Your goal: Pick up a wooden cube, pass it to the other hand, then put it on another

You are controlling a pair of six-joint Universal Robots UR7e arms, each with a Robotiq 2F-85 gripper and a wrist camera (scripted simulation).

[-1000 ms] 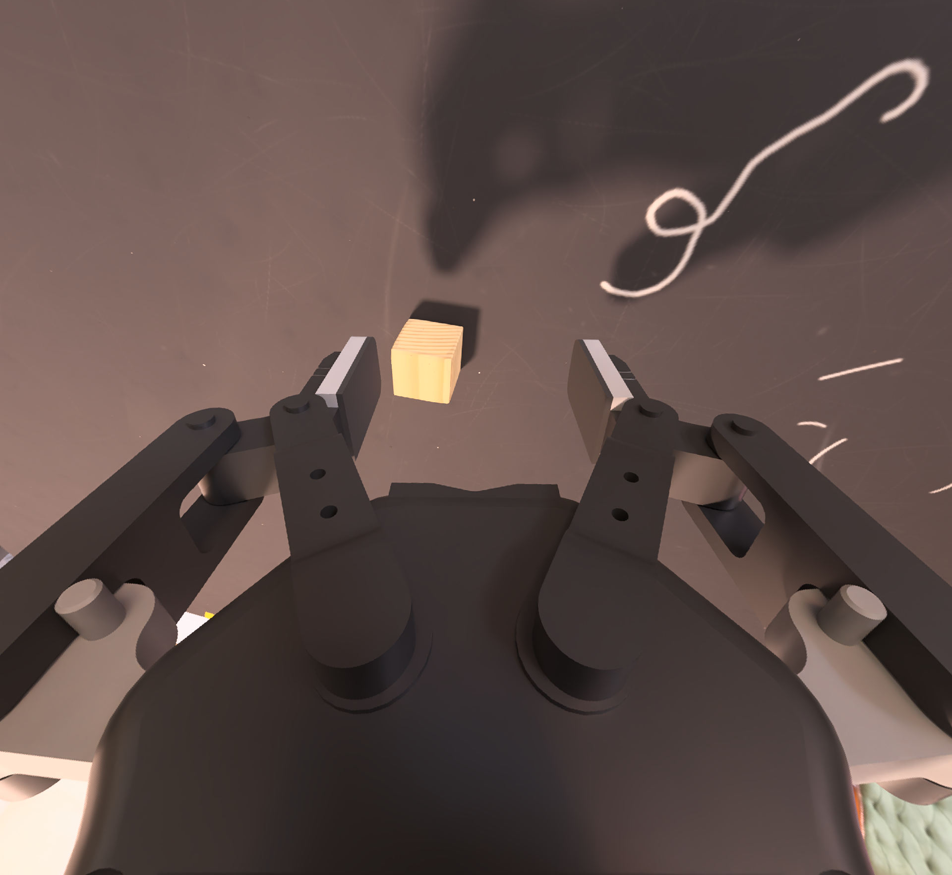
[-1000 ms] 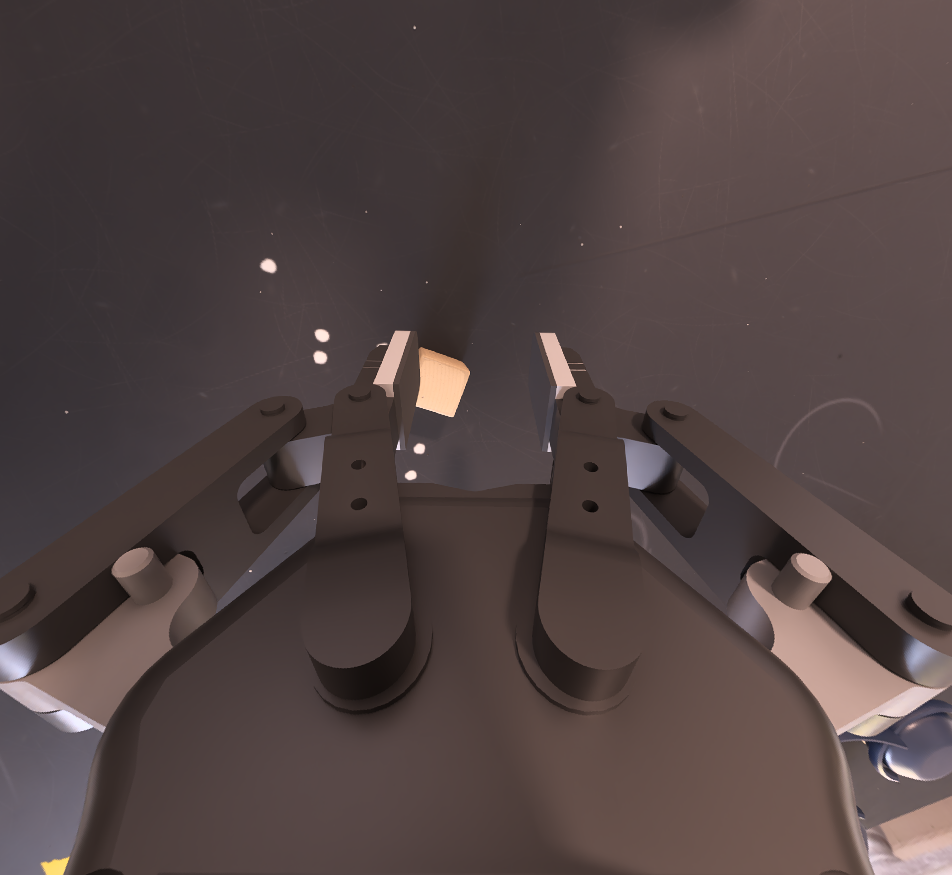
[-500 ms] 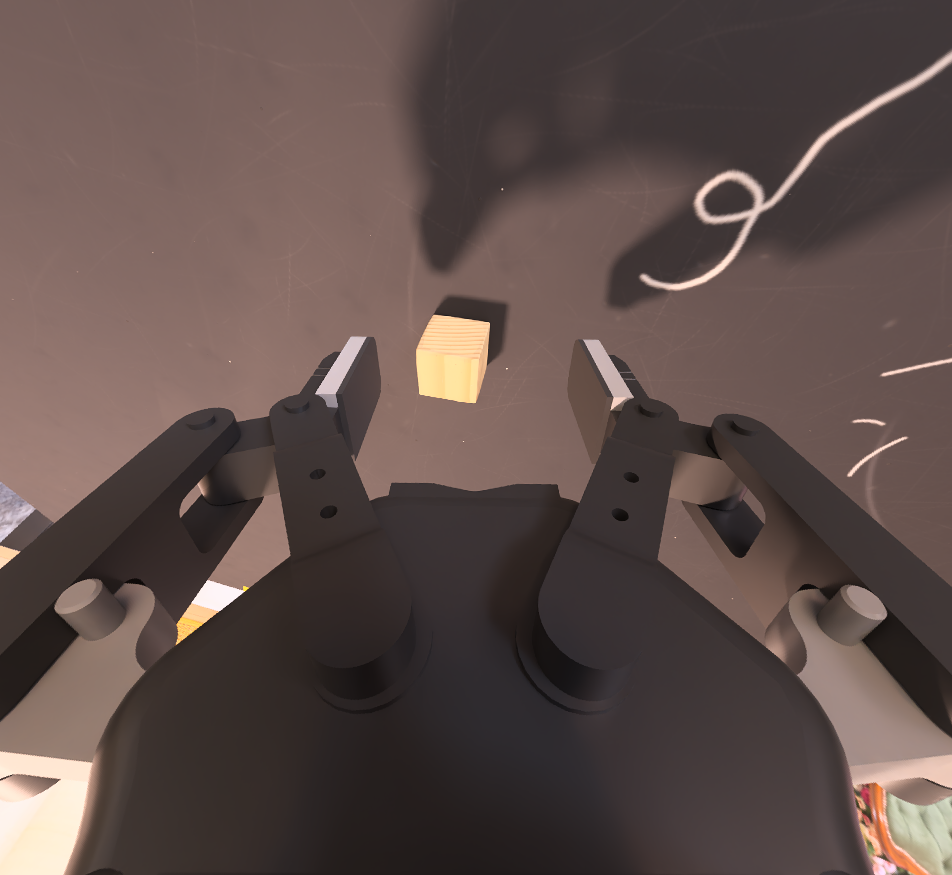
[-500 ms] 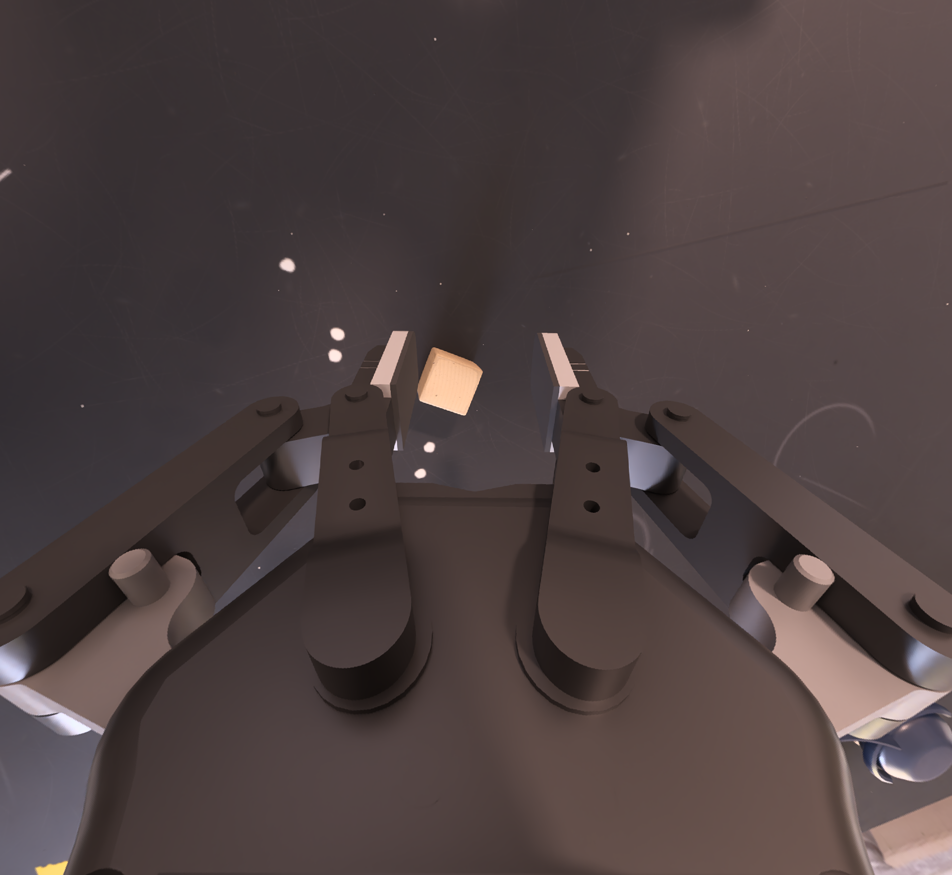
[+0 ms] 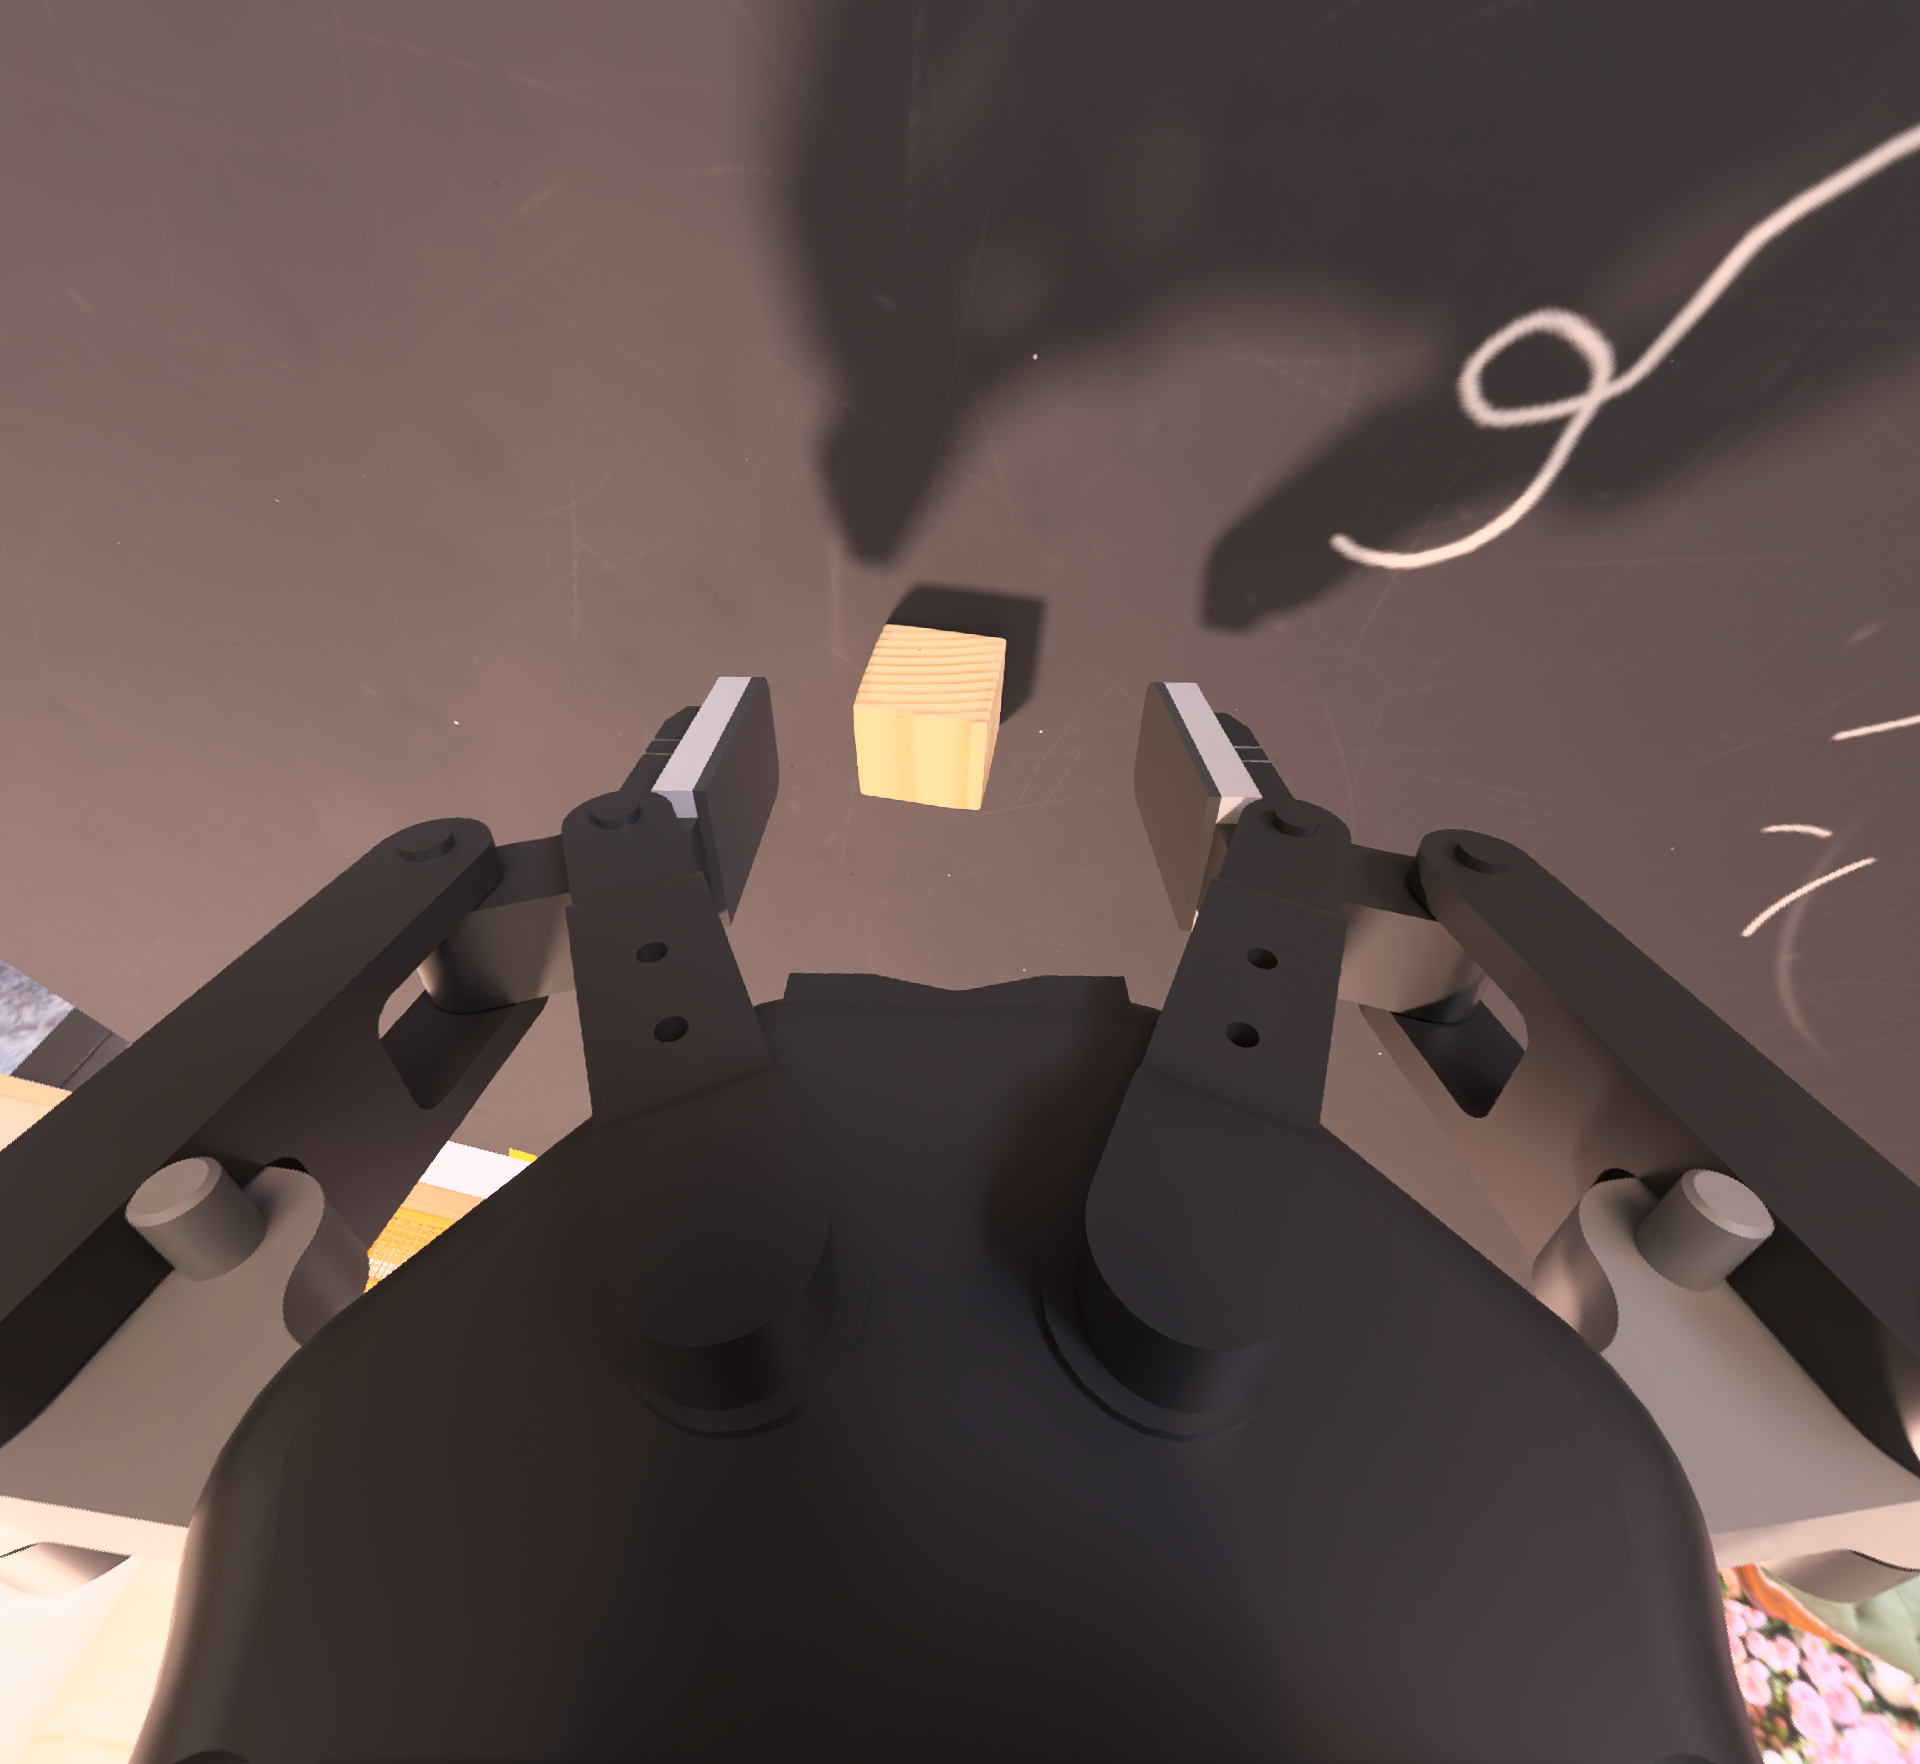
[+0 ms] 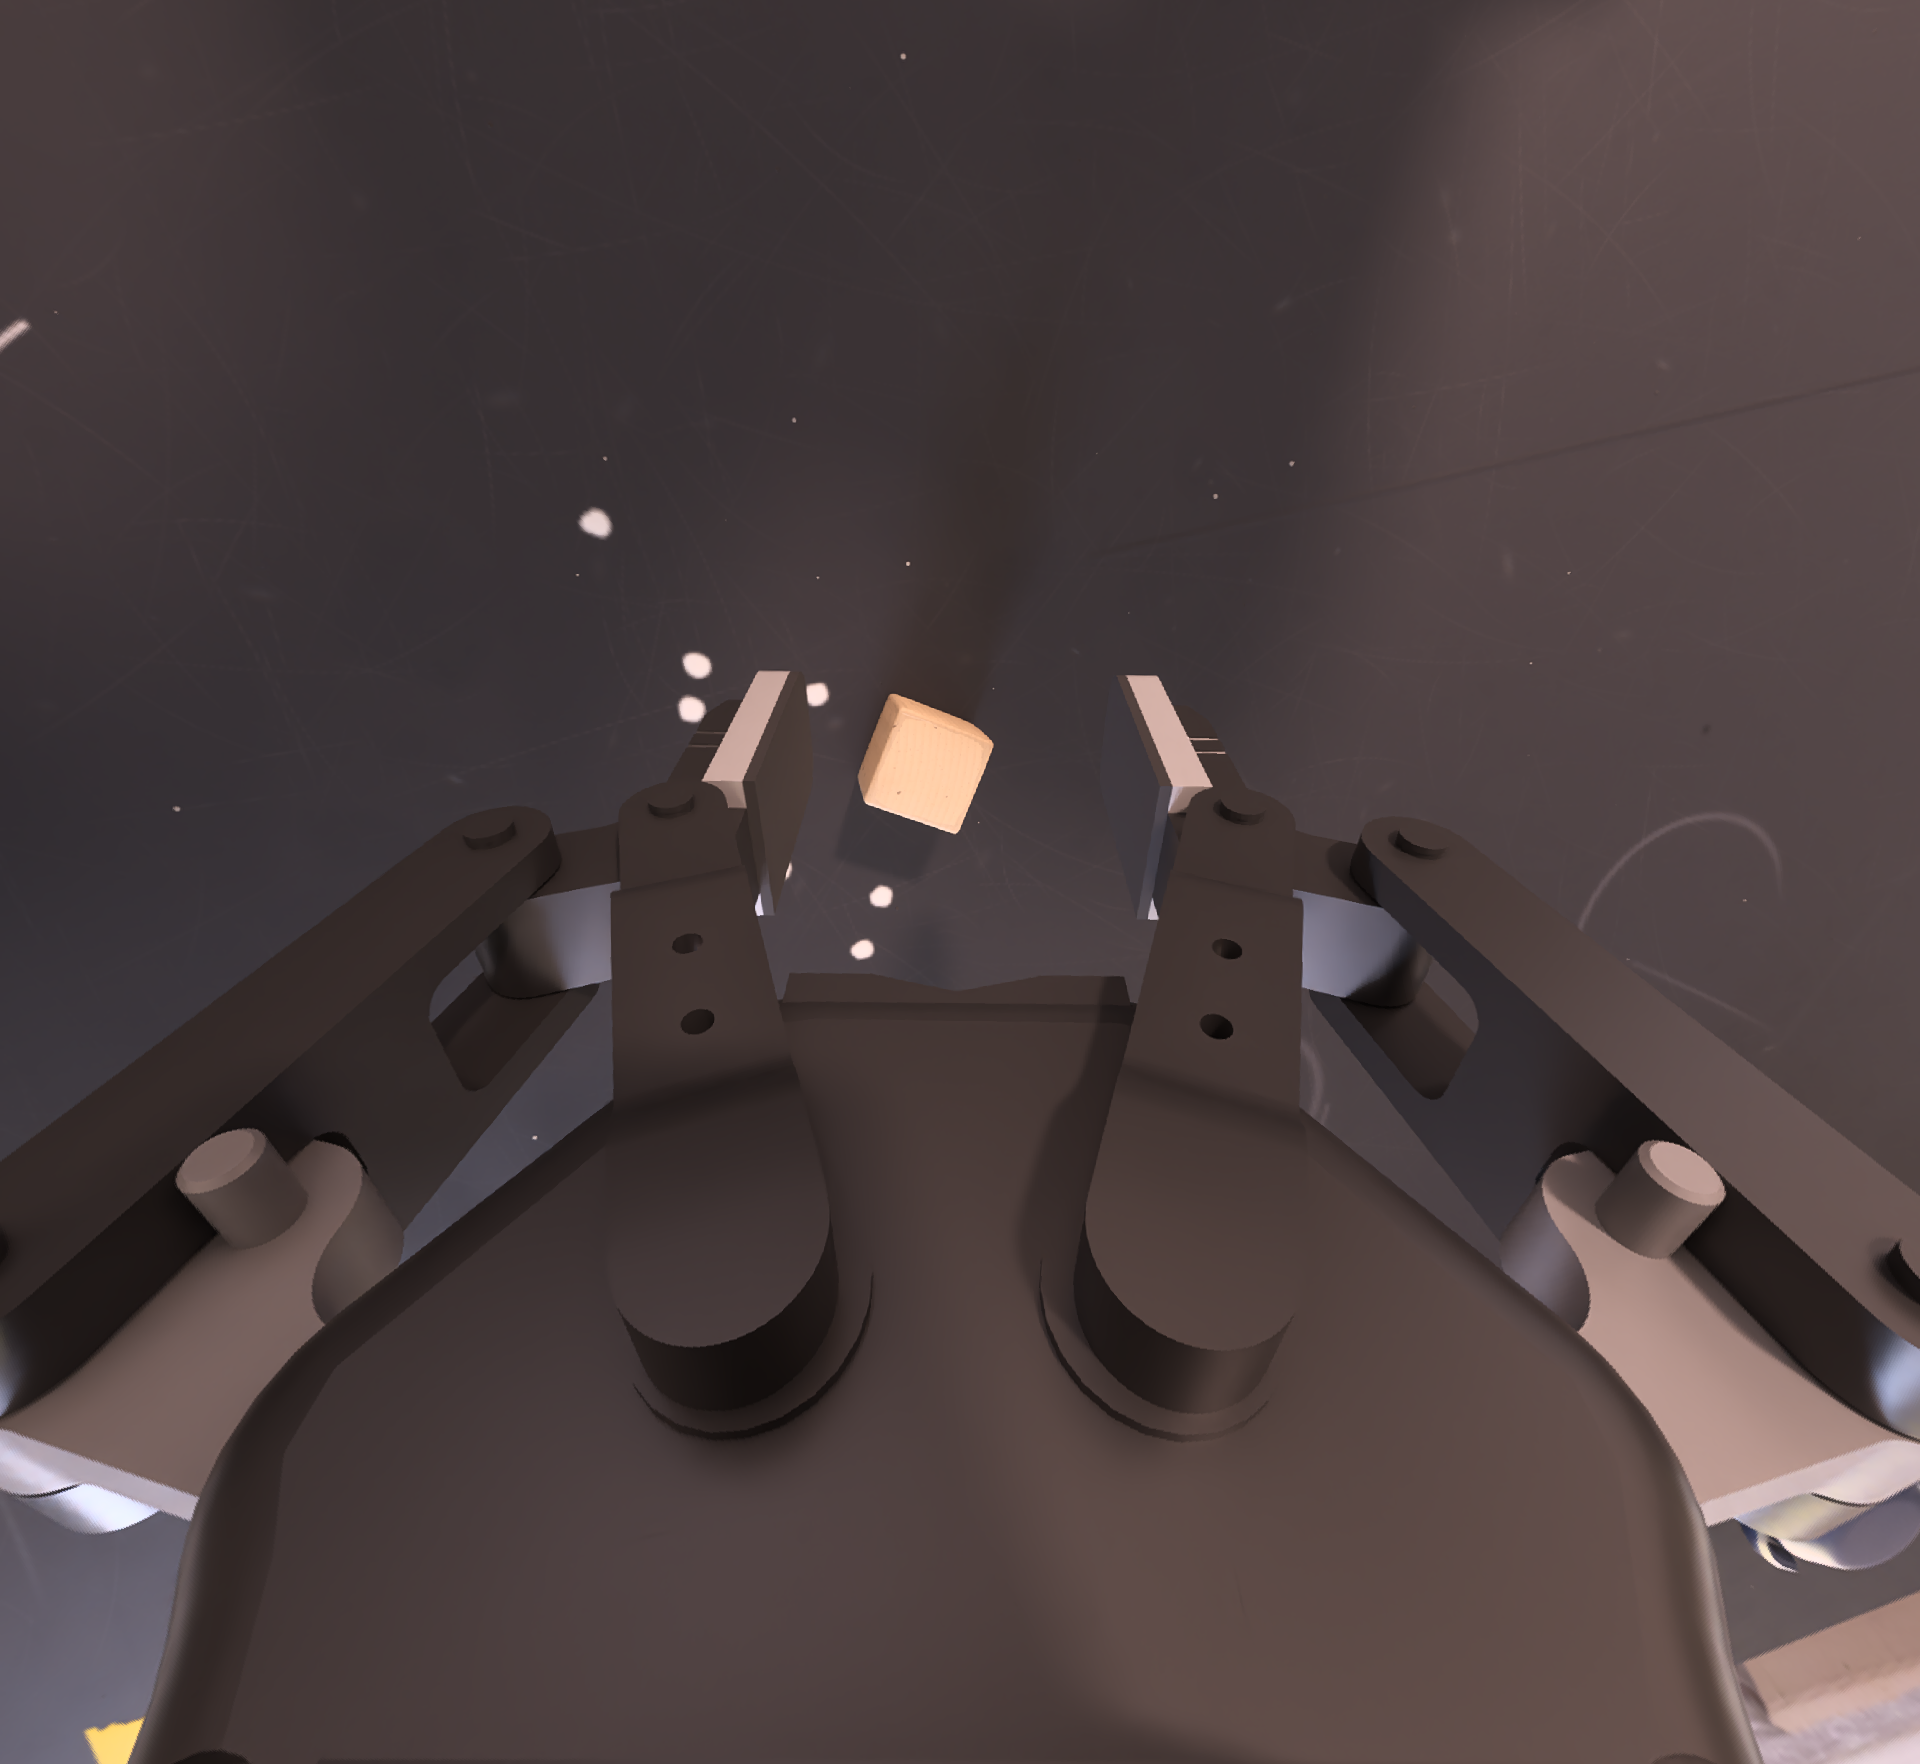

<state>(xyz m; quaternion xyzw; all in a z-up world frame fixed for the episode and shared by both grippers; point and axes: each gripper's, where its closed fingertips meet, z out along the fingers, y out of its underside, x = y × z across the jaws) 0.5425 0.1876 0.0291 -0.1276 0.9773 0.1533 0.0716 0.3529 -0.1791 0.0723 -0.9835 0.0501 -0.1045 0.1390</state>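
Wooden cube (image 5: 928, 727) on dark table (image 5: 416, 364), framed between spread fingers of left gripper (image 5: 956, 758), untouched; second cube (image 6: 925, 764), turned at an angle, between parted fingers of right gripper (image 6: 954, 758); both empty

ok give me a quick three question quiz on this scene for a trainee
1. True or false: the left hand is shut on the wooden cube.
2. In the right wrist view, the cube lies: A) between the open fingers, square to them; B) between them, turned at an angle; C) outside them.
3. Fill in: the pale loop-shaped line on the dark table is on the cube's ____ side in the left wrist view.

Key: 1 false; 2 B; 3 right
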